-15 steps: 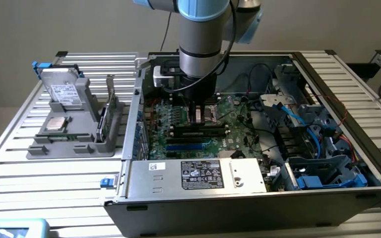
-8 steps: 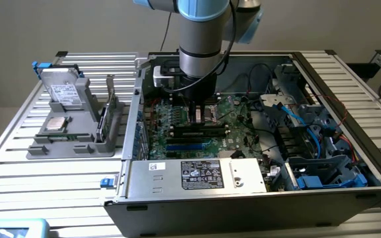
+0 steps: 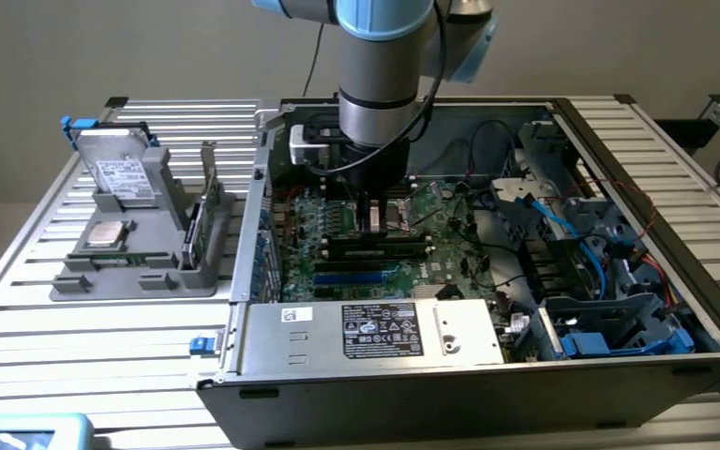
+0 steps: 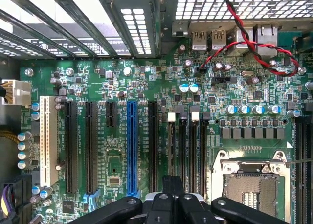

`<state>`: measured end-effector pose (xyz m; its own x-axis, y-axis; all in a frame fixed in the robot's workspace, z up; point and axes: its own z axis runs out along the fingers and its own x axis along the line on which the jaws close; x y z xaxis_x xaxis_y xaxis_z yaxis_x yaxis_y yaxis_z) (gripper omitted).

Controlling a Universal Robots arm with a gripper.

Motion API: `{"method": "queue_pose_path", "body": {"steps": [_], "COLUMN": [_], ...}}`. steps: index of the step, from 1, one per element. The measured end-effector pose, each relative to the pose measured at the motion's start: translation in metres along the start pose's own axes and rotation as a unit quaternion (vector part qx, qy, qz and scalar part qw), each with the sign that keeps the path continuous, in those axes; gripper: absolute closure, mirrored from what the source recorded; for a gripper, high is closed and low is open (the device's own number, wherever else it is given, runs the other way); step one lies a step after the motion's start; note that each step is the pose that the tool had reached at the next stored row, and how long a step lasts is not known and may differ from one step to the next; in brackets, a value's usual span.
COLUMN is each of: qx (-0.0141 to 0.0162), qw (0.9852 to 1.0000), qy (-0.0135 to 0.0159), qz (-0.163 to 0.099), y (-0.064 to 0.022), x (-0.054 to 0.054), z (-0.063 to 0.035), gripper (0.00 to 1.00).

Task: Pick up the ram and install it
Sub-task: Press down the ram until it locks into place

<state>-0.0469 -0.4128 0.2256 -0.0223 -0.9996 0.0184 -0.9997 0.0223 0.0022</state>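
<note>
The ram [image 3: 127, 259] looks like the slim green strip lying along the front of the grey parts holder [image 3: 79, 281], at the exterior view's left, outside the computer case. My gripper [image 3: 379, 217] hangs inside the open case, over the motherboard [image 4: 117, 160] and far from the ram. Its black fingers [image 4: 172, 187] are pressed together, and I see nothing between them. They hover just short of the row of long black memory slots [image 4: 188, 150], which have white and black end latches, beside the empty processor socket [image 4: 249, 185].
The holder also carries a hard drive [image 3: 123, 173], a square silver processor [image 3: 108, 234] and an upright card [image 3: 210, 202]. Inside the case are a blue slot [image 4: 132, 145], red and black wires [image 4: 254, 50], a labelled power supply [image 3: 379, 330] and blue drive bays [image 3: 610, 328].
</note>
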Motion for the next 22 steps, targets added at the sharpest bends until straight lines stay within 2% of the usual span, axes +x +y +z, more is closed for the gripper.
{"method": "queue_pose_path", "body": {"steps": [5, 8, 14, 20, 22], "qx": [0.0006, 0.0000, -0.0001, -0.0068, -0.0072], "qw": [1.0000, 1.0000, 1.0000, 1.0000, 1.0000], "qy": [-0.0008, -0.0002, 0.0000, 0.0002, 0.0001], "qz": [0.000, 0.000, 0.000, 0.000, 0.000], "y": [-0.0002, 0.0001, 0.0024, 0.0029, 0.0028], "x": [-0.0002, 0.0001, 0.0001, 0.0001, -0.0001], "z": [-0.0023, -0.0059, -0.0063, -0.0063, -0.0063], "gripper": [0.89, 0.89, 0.89, 0.89, 0.89]}}
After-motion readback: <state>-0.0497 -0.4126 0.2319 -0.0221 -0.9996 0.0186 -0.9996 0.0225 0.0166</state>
